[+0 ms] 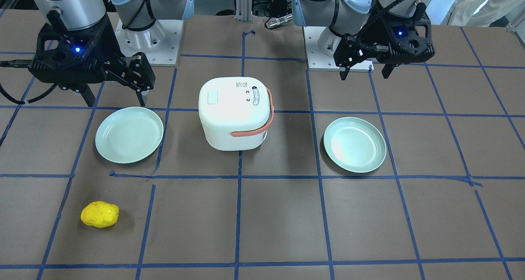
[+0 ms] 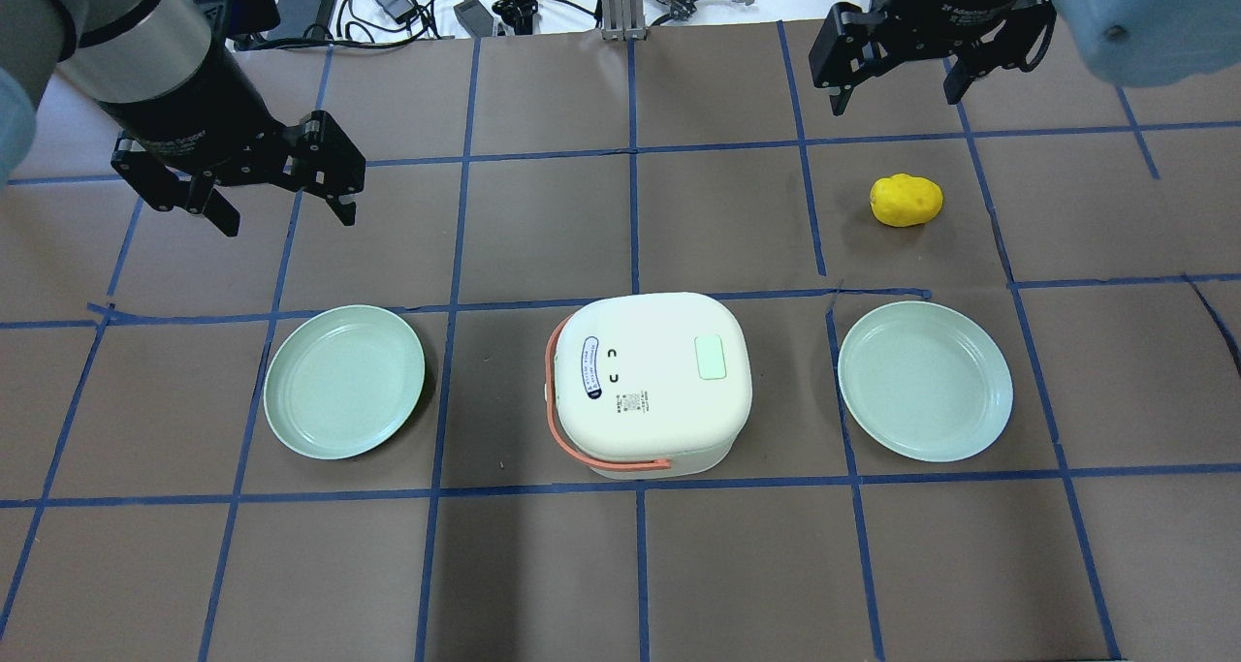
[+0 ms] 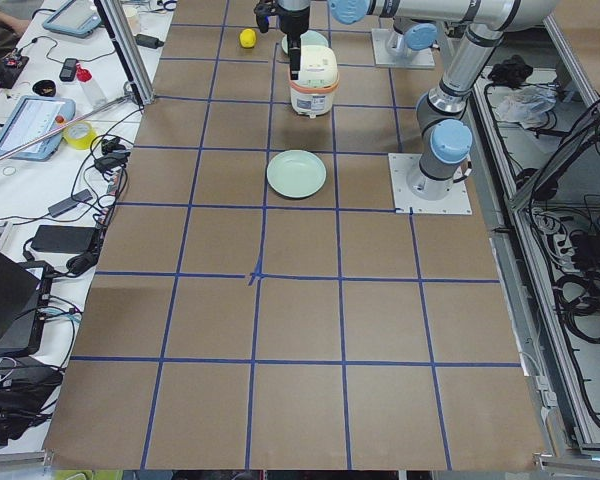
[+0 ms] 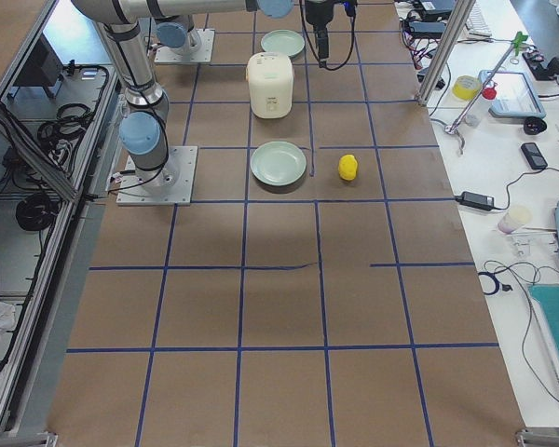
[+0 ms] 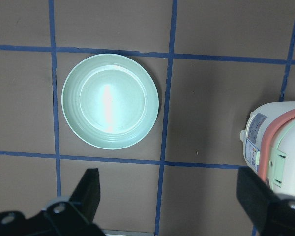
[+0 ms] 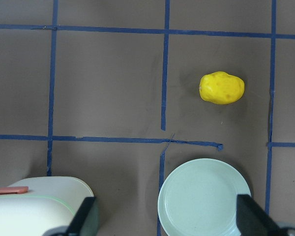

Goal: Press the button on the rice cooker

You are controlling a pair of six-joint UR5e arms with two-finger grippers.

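A white rice cooker (image 2: 654, 376) with an orange handle stands mid-table; it also shows in the front view (image 1: 236, 112). A pale green rectangular button (image 2: 712, 358) sits on its lid, toward the robot's right, and shows in the front view (image 1: 213, 97) too. My left gripper (image 2: 289, 218) is open and empty, hovering beyond the left plate, away from the cooker. In the left wrist view the cooker's edge (image 5: 278, 142) is at the right. My right gripper (image 2: 894, 100) is open and empty, high at the far right. The right wrist view shows the cooker's corner (image 6: 39, 204).
Two pale green plates flank the cooker, one on its left (image 2: 345, 381) and one on its right (image 2: 925, 381). A yellow lumpy object (image 2: 906, 200) lies beyond the right plate. Blue tape lines grid the brown table. Cables and tools lie past the far edge.
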